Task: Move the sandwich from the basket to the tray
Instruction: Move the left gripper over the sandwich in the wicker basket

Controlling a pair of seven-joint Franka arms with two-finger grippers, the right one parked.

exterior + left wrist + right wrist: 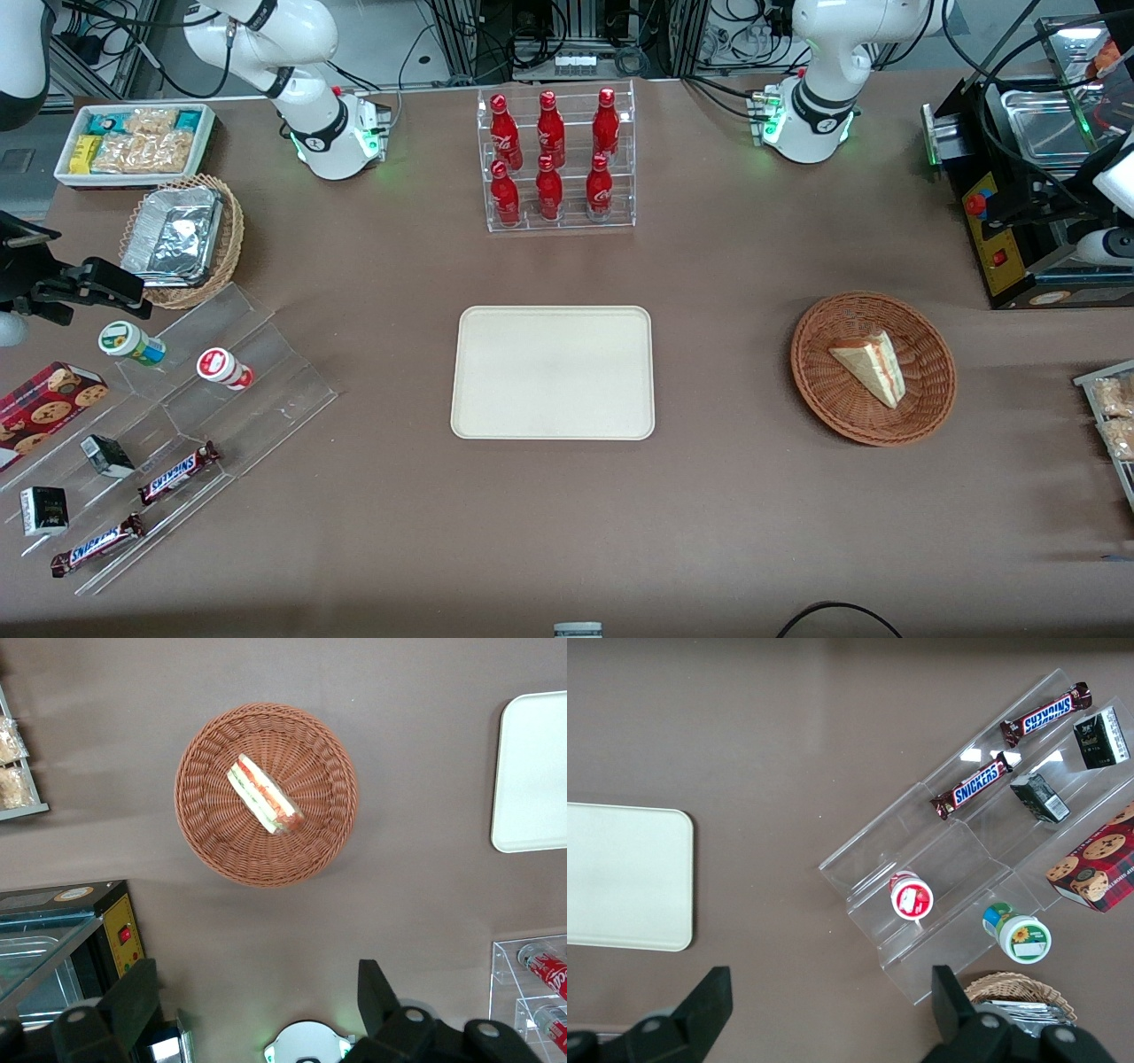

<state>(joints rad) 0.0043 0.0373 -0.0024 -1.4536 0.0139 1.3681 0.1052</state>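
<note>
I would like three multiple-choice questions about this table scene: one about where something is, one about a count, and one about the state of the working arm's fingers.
1. Where is the sandwich?
A. on the tray
B. in the basket
C. on the bare table

2. How many red bottles stand in the clear rack?
A. four
B. six
C. eight

3. How are the gripper fingers?
A. open, high above the basket
B. shut on the sandwich
C. resting on the tray

Answers:
1. B: the wedge lies inside the basket; the tray holds nothing.
2. B: two rows of three.
3. A: the left wrist view shows them spread wide, the basket far below.
</note>
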